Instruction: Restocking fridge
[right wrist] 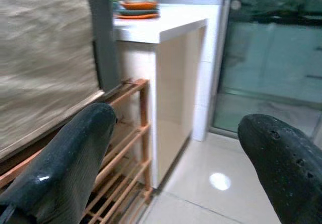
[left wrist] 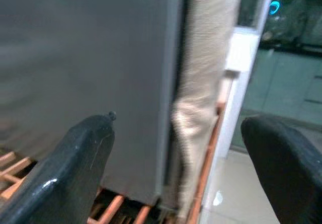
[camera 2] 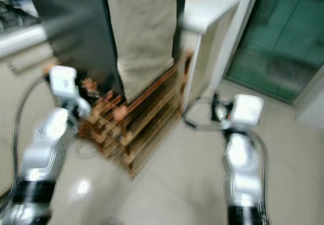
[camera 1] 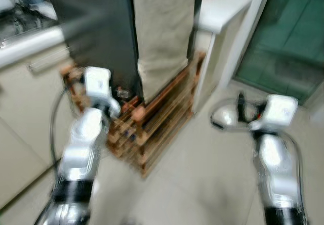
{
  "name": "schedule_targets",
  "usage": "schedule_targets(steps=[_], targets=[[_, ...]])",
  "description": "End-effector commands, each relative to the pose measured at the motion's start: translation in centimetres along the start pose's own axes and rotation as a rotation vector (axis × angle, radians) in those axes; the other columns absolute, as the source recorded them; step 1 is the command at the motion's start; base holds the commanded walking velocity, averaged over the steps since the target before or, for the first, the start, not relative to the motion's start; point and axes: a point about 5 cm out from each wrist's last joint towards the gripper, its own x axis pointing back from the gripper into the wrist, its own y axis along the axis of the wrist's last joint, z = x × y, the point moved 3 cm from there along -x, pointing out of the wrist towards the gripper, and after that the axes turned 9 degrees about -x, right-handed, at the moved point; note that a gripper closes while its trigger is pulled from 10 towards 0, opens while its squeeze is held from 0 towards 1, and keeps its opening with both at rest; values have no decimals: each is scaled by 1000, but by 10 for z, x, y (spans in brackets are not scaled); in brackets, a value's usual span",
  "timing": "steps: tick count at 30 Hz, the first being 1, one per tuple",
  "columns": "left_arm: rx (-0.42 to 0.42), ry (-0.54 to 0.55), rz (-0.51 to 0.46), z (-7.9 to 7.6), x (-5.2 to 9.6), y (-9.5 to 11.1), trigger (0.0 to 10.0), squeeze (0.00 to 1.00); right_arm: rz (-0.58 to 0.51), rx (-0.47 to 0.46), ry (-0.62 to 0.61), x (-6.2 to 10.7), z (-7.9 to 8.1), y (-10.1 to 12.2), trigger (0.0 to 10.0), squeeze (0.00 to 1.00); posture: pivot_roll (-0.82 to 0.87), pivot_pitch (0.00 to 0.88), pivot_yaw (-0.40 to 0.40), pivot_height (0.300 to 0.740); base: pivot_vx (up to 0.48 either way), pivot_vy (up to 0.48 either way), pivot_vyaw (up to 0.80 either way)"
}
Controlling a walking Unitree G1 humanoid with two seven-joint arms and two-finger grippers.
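A dark grey fridge (camera 1: 96, 38) stands on a slatted wooden rack (camera 1: 157, 124), with a beige cloth (camera 1: 162, 33) hanging down its side. Both head views are blurred. My left arm (camera 1: 93, 119) is raised close to the fridge's lower corner. In the left wrist view my left gripper (left wrist: 176, 168) is open, its fingers (left wrist: 75, 163) framing the grey fridge wall (left wrist: 90, 58) and the cloth's edge (left wrist: 201, 83). My right arm (camera 1: 273, 134) hangs over the floor to the right of the rack. My right gripper (right wrist: 176, 153) is open with nothing between its fingers (right wrist: 65, 158).
A white counter (camera 1: 223, 7) stands right of the fridge, with orange and green dishes (right wrist: 137, 7) on it. A green-tinted glass door (camera 1: 283, 38) is at the far right. Pale cabinets (camera 1: 25, 83) run along the left. Light floor tiles (camera 1: 202, 174) lie between my arms.
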Motion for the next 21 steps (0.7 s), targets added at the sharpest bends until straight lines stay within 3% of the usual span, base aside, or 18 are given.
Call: schedule_targets(steps=[1,14,21], targets=[[20,-23,-27,-11,-6,7,10000,0,-28,34,-2,-3,-5,7,10000,0,-67,0,-3,711,0,292,0],[44,14,-44,-5,-13,14,10000,0,-49,47,11,-9,-1,12,10000,0,-73,0,2,711,0,45,0],[72,35,-101,-5,-19,35,10000,0,-141,32,11,-10,6,36,10000,0,-75,0,1,711,0,0,0]])
